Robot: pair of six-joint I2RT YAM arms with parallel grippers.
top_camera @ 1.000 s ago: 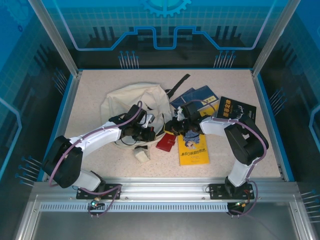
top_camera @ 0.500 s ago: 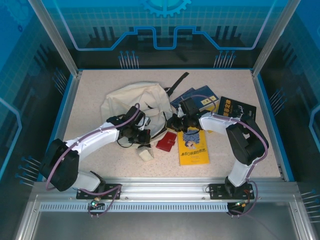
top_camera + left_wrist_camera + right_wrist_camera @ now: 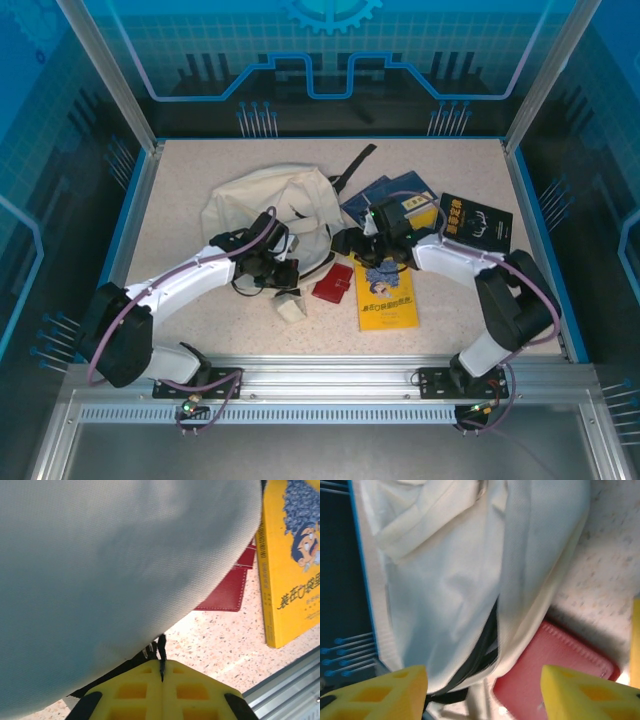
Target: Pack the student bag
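Change on right arm: right gripper (image 3: 480, 692) is standing with its pads apart now, where a second ago it was pinched nearly together at the bag's near-right edge. Nothing is sitting between the pads; cream fabric and a black strap are showing beyond them. The arm's elbow is also swinging out to the right. Reads as a release, so the right arm is freeing up for a pick.

Left gripper (image 3: 161, 666) isn't changing: pads pressed together, thin black strip caught in the seam. It looks to be clamping the student bag (image 3: 265, 200) by its edge, with the fabric draping over the left wrist camera.

Bag is lying left of centre on the table (image 3: 180, 180), straps trailing toward the back. Nothing appears to be packed yet. Red wallet (image 3: 333, 284) is lying just beside the bag's near edge, the yellow book (image 3: 385, 300) next to it, a small cream block (image 3: 288, 308) nearer the arms, blue books (image 3: 385, 192) and a black book (image 3: 473, 218) further right.

Writing: the yellow book is carrying a cartoon face with blue hair and a Chinese title, reading partly as 装在口袋里 before the frame cuts it. The black book's yellow lettering is too small to read.
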